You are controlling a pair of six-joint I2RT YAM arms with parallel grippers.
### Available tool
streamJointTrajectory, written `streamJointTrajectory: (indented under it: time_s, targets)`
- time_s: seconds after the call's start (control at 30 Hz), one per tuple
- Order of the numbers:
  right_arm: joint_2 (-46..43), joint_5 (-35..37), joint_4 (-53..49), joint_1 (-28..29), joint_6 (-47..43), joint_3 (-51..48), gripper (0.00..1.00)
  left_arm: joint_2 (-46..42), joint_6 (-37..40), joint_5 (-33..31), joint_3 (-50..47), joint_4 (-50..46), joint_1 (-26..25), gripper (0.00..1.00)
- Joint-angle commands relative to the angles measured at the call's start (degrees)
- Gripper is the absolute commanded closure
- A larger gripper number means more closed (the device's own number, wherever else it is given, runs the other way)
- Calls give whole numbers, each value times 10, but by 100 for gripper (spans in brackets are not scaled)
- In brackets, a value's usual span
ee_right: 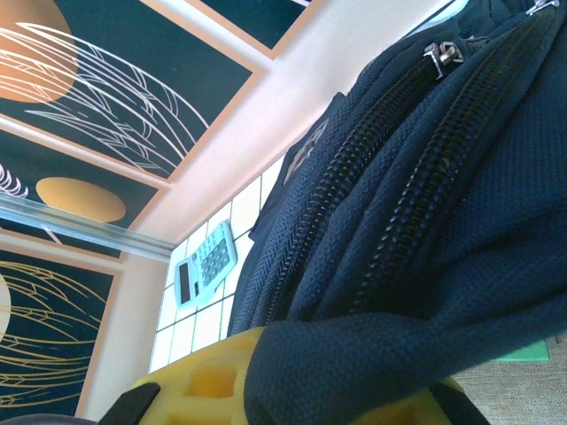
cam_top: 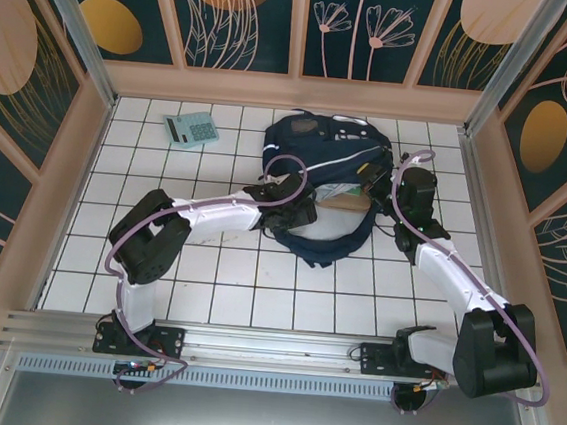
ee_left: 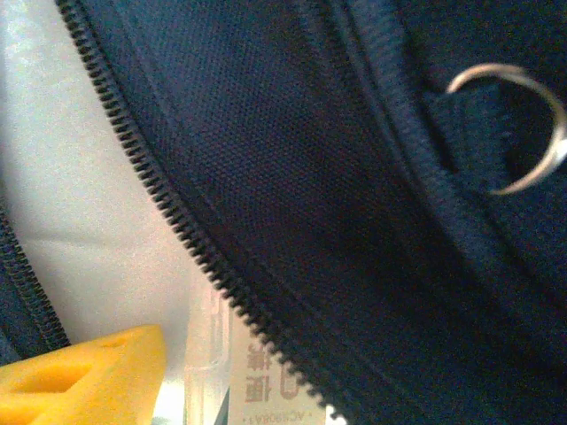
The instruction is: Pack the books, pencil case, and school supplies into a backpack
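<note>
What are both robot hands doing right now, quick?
Left gripper: cannot tell, at the backpack opening.
Right gripper: closed on the backpack's fabric.

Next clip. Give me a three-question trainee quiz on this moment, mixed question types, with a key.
1. True or false: the calculator is already packed in the backpack.
2. What is the right hand pinching? A) backpack fabric B) the calculator C) nothing
3. In the left wrist view, what metal part sits on the backpack's fabric, right of the zipper teeth?

Key
1. False: it lies on the tiled table, apart from the backpack.
2. A.
3. A metal ring.
</note>
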Motion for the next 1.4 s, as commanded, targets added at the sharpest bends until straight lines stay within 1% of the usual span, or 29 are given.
streamJointTrajectory:
  time_s: [0.0,0.07,0.13,0.2,0.27,0.4,0.53,0.6,0.7,0.77,0.87,1.0,1.1,1.23,1.37]
  targets:
    - [-8,-40,35,15,-17,9,97,-47,-26,-30,-6,91,17,26]
    - [-7,-41,35,15,-18,9,97,-64,-20,-29,-21,91,17,26]
    - [-4,-41,37,16,-17,9,97,-83,-24,-29,-44,93,17,29]
    - [-2,-41,39,16,-16,9,97,-103,-30,-21,-74,118,17,33]
    - [0,-41,40,19,-16,9,97,-112,-35,3,-101,160,17,35]
    - [6,-42,40,24,-17,11,97,-89,-36,53,-102,217,17,37]
    - [6,-40,38,25,-19,13,97,-51,-37,94,-78,231,15,39]
    - [5,-38,37,25,-20,13,97,-48,-38,112,-78,258,12,41]
    - [7,-38,37,25,-20,13,97,-59,-32,119,-90,291,6,41]
    - [8,-38,36,25,-19,13,97,-71,-21,104,-89,270,6,41]
    - [8,-37,36,25,-20,12,97,-94,-4,54,-88,203,6,38]
    - [7,-37,36,25,-20,12,97,-128,20,-18,-91,103,6,32]
    - [7,-38,37,25,-20,12,99,-163,33,-83,-109,46,10,31]
    - [6,-38,37,25,-20,12,100,-211,44,-111,-147,21,37,30]
    - [4,-38,37,27,-22,11,100,-258,80,-120,-173,17,83,31]
